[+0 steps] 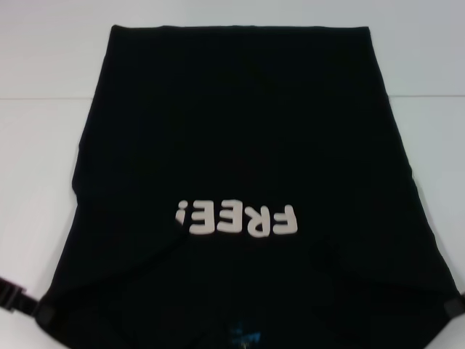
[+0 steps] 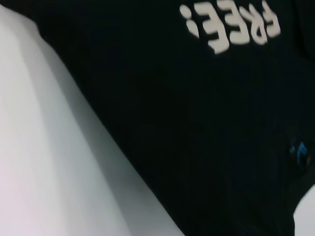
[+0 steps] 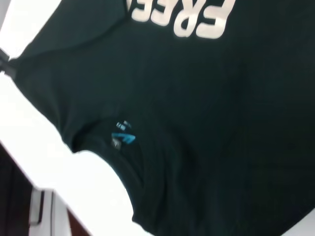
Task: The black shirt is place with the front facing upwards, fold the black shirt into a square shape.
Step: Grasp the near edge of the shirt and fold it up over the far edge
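Observation:
The black shirt (image 1: 240,131) lies front up on the white table (image 1: 43,145), collar toward me, with the white "FREE!" lettering (image 1: 236,218) upside down. Its blue neck label (image 1: 243,338) sits at the near edge. My left gripper (image 1: 33,309) is at the shirt's near left shoulder corner and my right gripper (image 1: 452,307) at the near right one, each shut on the cloth. The near edge looks slightly raised and casts a shadow. The left wrist view shows the shirt (image 2: 197,123) and label (image 2: 299,151); the right wrist view shows the shirt (image 3: 206,123) and label (image 3: 123,137).
A faint seam (image 1: 43,97) runs across the table behind the shirt's middle. Bare white table lies left, right and beyond the shirt. The table's near edge and the dark floor (image 3: 12,191) show in the right wrist view.

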Available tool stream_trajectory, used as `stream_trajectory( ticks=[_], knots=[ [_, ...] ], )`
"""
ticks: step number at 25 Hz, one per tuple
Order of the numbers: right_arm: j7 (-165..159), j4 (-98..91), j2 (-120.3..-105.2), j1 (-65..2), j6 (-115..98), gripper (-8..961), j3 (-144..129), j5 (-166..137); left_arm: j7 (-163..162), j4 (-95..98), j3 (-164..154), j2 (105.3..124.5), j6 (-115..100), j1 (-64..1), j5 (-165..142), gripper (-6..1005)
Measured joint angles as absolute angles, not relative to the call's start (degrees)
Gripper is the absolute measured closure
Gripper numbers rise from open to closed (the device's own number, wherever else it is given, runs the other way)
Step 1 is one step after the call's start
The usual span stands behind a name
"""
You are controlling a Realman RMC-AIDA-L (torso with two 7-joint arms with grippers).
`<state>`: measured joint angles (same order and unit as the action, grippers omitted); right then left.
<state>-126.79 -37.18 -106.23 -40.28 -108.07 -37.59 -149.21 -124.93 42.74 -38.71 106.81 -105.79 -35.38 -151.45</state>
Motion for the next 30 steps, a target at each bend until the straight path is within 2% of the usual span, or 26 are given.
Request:
stream_trajectory(
  ticks=[14, 20, 24, 27, 28, 30],
  knots=[
    [-124.6, -35.6, -107.53, -40.0, -110.9, 913, -34.1, -146.5, -122.4, 38.2, -29.8, 106.41, -107.5, -38.3, -151.0, 981],
    [-126.2, -32.8, -106.87, -38.5, -105.0, 914, -21.4, -139.2, -127.3, 35.9, -16.9, 105.79, -96.6, -39.0, -144.6, 981],
    [-125.3, -30.4, -106.96, -36.5, -97.2, 914, -18.8, -131.2, -127.8, 33.9, -14.3, 106.41, -85.6, -38.3, -138.3, 981],
    [-122.8, -28.4, -108.58, -35.4, -90.0, 913, -18.6, -123.9, -126.3, 32.3, -14.0, 107.37, -79.7, -37.9, -134.4, 981],
    [-121.8, -27.9, -109.45, -35.1, -87.1, 913, -18.6, -121.6, -123.4, 30.5, -13.9, 109.03, -72.9, -37.5, -129.2, 981],
    [-119.4, -26.8, -110.99, -34.9, -81.5, 913, -18.5, -117.9, -121.8, 29.7, -14.0, 109.95, -69.8, -37.4, -127.0, 981]
  ],
)
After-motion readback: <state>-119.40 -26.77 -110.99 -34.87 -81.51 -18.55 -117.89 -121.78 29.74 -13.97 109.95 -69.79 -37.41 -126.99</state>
